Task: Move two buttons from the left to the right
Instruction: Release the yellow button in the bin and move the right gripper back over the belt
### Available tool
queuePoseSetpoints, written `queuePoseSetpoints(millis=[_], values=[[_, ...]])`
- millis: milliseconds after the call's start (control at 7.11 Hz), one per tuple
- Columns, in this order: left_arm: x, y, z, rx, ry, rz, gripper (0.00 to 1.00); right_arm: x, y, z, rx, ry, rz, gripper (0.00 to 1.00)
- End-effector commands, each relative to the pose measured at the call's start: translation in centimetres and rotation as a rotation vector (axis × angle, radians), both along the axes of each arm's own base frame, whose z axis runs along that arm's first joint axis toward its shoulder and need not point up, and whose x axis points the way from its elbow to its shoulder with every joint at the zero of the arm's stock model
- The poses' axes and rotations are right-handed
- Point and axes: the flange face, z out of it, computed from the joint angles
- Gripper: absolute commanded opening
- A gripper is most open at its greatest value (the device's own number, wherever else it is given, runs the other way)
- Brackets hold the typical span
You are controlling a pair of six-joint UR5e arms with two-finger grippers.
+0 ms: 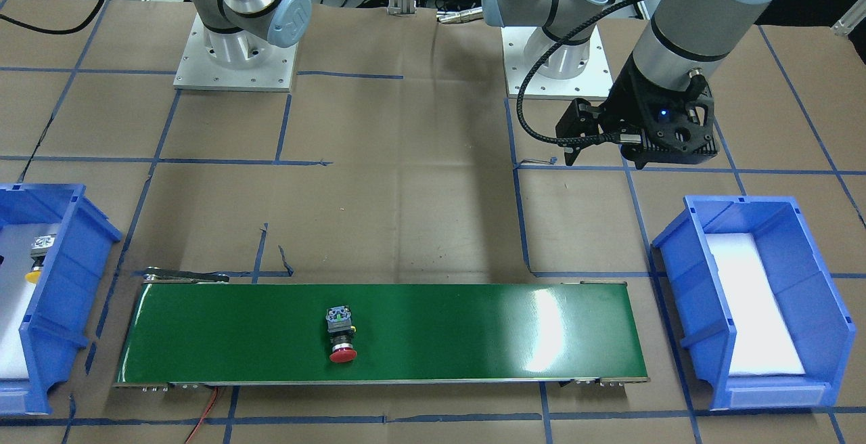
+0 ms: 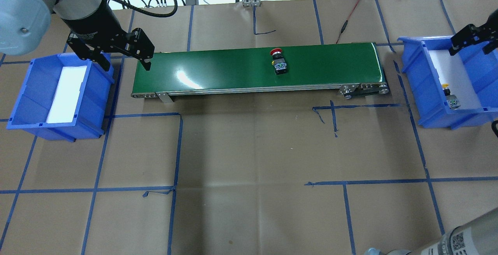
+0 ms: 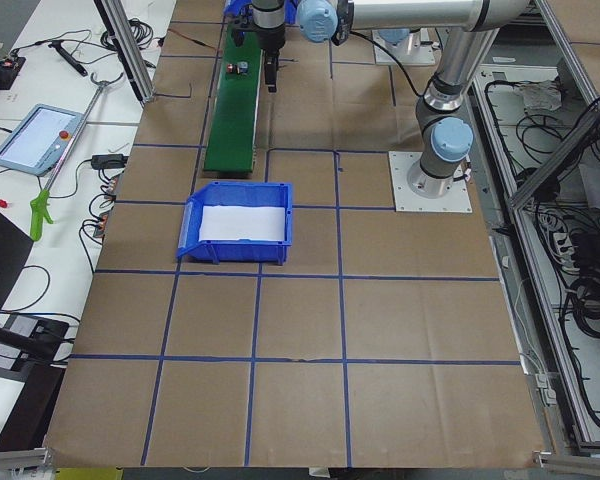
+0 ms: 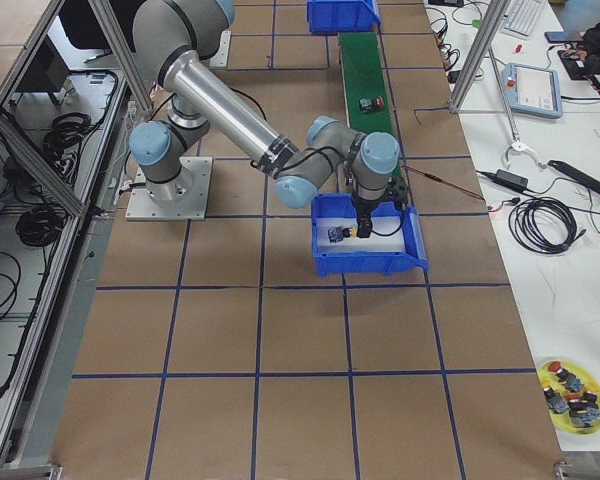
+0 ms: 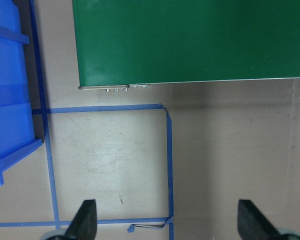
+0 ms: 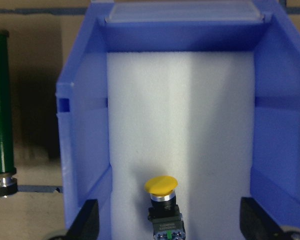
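Underneath, brown-papered bench (image 2: 249, 150) gridded with blue tape. Across its far half, long green conveyor belt (image 2: 218, 70), flanked by a blue left bin (image 2: 91, 103) and a blue right bin (image 2: 422, 80), both lined with white foam. Above bare table on the near side of the belt's left end, left claw (image 2: 126, 66): spread wide, gripping nothing. Over the right bin, right claw (image 2: 470, 47): likewise spread, gripping nothing. On the belt, right of its middle, red button (image 2: 277, 58), lying on its side, cap toward the far edge. On the right bin's foam, toward its near end, yellow button (image 6: 162, 200), also on its side.
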Motion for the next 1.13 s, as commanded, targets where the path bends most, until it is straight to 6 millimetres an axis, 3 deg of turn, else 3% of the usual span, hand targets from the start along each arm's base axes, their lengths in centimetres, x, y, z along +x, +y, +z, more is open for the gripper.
queuePoseSetpoints(millis=[0, 422, 703, 985], values=[[0.0, 0.0, 0.0, 0.0, 0.002, 0.0, 1.0, 6.4, -1.8, 3.1, -0.039, 0.004, -0.018, 0.99], [0.0, 0.0, 0.1, -0.001, 0.001, 0.003, 1.0, 20.7, -3.6, 2.5, -0.038, -0.065, 0.008, 0.99], [0.0, 0.0, 0.1, -0.001, 0.001, 0.0, 1.0, 24.3, -3.6, 2.5, -0.047, -0.081, 0.03, 0.99], [0.0, 0.0, 0.0, 0.0, 0.0, 0.0, 1.0, 29.6, -3.6, 1.2, -0.039, -0.082, 0.035, 0.99]])
